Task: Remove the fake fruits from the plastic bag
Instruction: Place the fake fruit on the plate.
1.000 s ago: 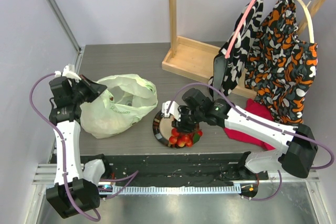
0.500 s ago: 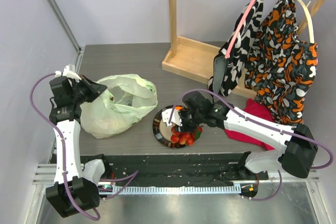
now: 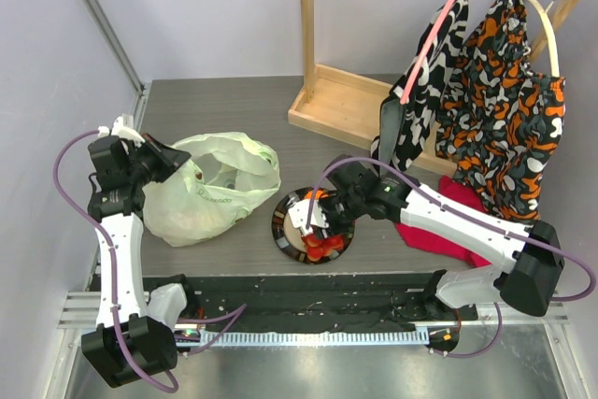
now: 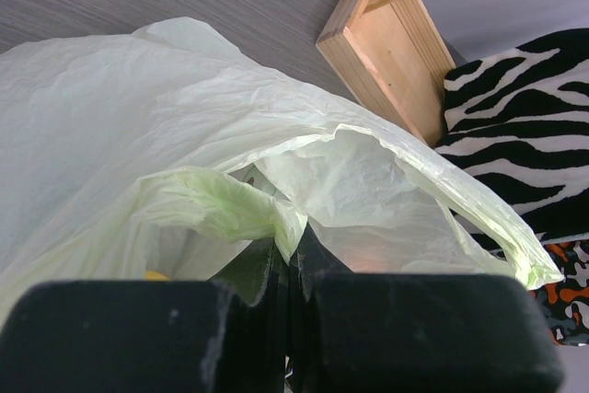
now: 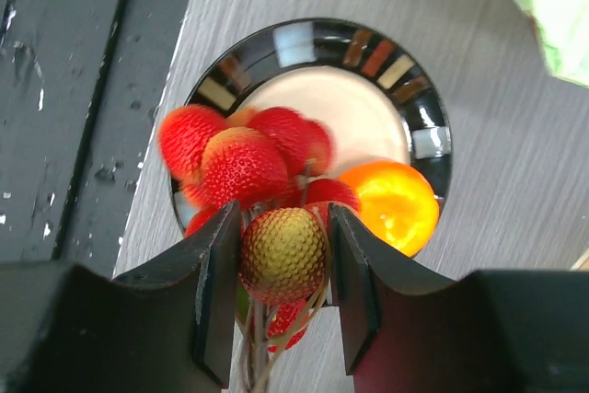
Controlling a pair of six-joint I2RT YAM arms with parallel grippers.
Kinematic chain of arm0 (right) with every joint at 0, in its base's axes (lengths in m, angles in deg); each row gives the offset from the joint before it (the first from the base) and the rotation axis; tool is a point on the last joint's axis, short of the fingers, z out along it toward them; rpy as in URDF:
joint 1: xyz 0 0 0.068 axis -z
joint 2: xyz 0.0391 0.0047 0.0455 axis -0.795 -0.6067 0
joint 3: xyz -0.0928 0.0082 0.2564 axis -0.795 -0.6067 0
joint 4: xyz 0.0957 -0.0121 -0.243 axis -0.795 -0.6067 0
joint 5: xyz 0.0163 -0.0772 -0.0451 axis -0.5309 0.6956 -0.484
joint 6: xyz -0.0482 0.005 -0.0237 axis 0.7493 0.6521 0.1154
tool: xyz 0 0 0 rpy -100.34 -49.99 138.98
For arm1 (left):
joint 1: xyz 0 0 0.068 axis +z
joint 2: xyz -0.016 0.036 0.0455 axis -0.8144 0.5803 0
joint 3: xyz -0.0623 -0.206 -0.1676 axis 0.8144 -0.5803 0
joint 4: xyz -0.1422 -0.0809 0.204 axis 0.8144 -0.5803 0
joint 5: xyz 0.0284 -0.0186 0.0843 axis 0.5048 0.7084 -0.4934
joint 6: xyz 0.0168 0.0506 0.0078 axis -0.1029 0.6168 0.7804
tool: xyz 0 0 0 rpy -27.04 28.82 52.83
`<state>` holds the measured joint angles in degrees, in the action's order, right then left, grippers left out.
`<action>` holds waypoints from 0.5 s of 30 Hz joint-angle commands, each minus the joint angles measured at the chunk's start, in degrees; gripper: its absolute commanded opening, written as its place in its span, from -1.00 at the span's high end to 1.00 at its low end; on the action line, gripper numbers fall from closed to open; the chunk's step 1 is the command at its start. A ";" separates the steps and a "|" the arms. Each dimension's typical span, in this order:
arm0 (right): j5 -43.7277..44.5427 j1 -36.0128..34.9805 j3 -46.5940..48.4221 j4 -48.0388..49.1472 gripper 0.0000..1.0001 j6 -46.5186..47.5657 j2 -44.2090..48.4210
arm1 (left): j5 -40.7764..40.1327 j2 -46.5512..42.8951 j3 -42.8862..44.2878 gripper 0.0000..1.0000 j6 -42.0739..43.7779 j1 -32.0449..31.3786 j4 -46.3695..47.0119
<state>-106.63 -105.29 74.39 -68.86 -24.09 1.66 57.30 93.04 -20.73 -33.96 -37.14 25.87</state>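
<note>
Bag: the plastic bag (image 3: 201, 198) lies at the table's (image 3: 234, 105) 9 o'clock side with its mouth gaping. A yellow patch (image 4: 156, 275) shows low inside, and I cannot tell what else it holds.
Left pincer (image 4: 285, 250): fingers together, clamped on a gathered fold of the bag's rim at the bag's 10 o'clock.
Plate: the dark-rimmed plate (image 5: 433, 140) sits at the table's 6 o'clock, close to the near edge. An orange (image 5: 398, 204) rests on it.
Right pincer (image 5: 281, 227): clamped on the berry cluster (image 5: 239, 163), over the plate.
Open room: bare table at 12 o'clock, between the bag and the wooden rack (image 3: 341, 105). The red cloth (image 3: 448, 221) lies at 3 o'clock.
Counts: one bag, one plate, one orange, one berry cluster, two hanging garments (image 3: 509, 100).
</note>
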 commanded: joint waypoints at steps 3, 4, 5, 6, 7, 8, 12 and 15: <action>-0.76 0.61 -2.14 -0.65 0.91 8.27 -0.21 | 0.55 -0.72 -0.46 1.00 0.11 0.28 2.07; -0.41 0.96 -3.19 0.05 0.89 9.24 -0.21 | 0.55 -0.89 -0.46 1.00 0.11 0.37 1.81; -0.05 1.14 -3.81 0.49 0.89 9.60 0.05 | 0.64 -0.98 -0.46 1.00 0.20 0.28 1.81; 0.12 1.23 -4.33 1.45 0.88 9.95 0.32 | 0.46 -0.98 -0.46 1.00 0.28 0.28 1.81; 0.73 1.23 -5.47 2.07 0.88 10.56 0.58 | 0.46 -0.98 -0.55 1.00 0.20 0.28 1.81; 1.09 1.23 -6.09 2.95 0.88 10.65 0.76 | 0.46 -0.89 -0.46 1.00 0.28 0.28 1.81; 1.62 1.23 -8.29 6.20 0.88 11.71 2.34 | 0.46 -0.36 -0.29 1.00 0.11 0.28 1.81; 1.88 1.31 -8.38 6.56 0.86 12.94 2.52 | 0.46 -0.01 -0.20 1.00 0.11 0.28 1.89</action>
<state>-105.32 -104.27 66.26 -65.61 -13.90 1.75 57.30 93.04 -21.28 -33.93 -37.14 25.84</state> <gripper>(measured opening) 0.442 0.026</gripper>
